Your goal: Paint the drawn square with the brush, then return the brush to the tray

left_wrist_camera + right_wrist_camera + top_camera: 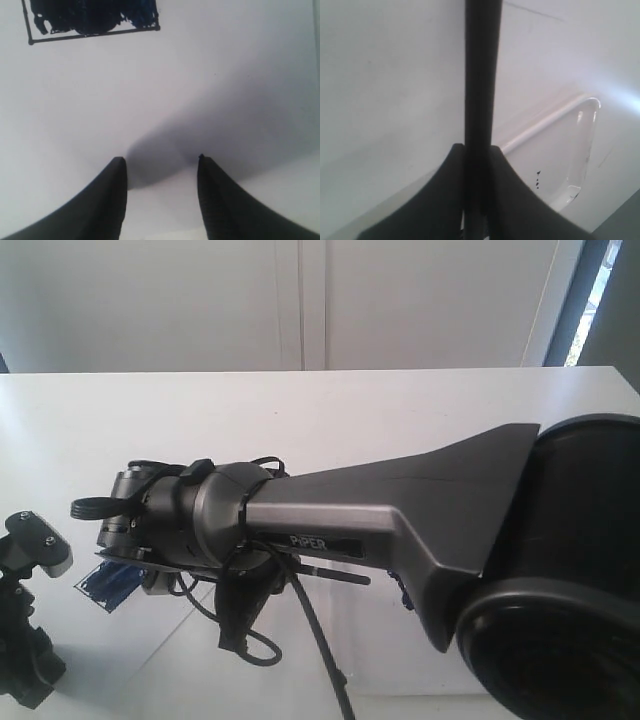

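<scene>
The brush [481, 75] shows as a slim black handle running straight out from between the fingers of my right gripper [476, 146], which is shut on it. Its ferrule and bristles are out of view. One rounded corner of the glossy white tray [585, 140] lies beside the handle, with small dark specks [538, 180] on its floor. The drawn square [92, 17], black-outlined and mostly filled with dark blue, lies on the white sheet ahead of my left gripper [160, 158]. That gripper is open and holds nothing. The square [108, 585] also peeks out under the right wrist.
The right arm [400, 510] reaches across the white table [330, 410] from the right and hides most of the work area. The left arm [25, 640] stands at the lower left. A wall runs along the table's far edge.
</scene>
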